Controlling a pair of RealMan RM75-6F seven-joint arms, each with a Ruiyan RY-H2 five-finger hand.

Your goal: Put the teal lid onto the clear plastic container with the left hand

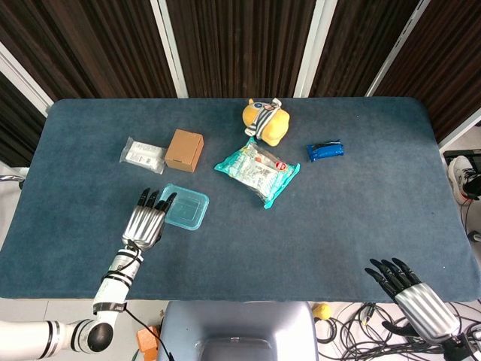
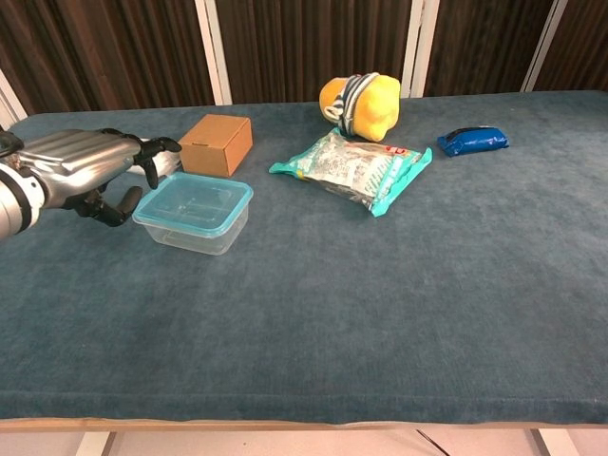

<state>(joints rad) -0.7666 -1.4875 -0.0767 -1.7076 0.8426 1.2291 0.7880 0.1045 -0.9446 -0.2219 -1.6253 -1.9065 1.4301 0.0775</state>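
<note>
The left hand (image 2: 81, 171) hovers above the table (image 2: 380, 304), fingers loosely spread and holding nothing. Just beside its fingertips, on the side toward the table's middle, stands the clear plastic container (image 2: 194, 213) with the teal lid (image 1: 185, 207) lying on top; whether the lid is pressed fully home is hard to tell from these angles. Beyond the hand sit a cardboard box (image 2: 218, 144) and a small white packet (image 1: 143, 155). The right hand (image 1: 415, 297) hangs off the table's near edge, well apart, fingers extended and empty.
</note>
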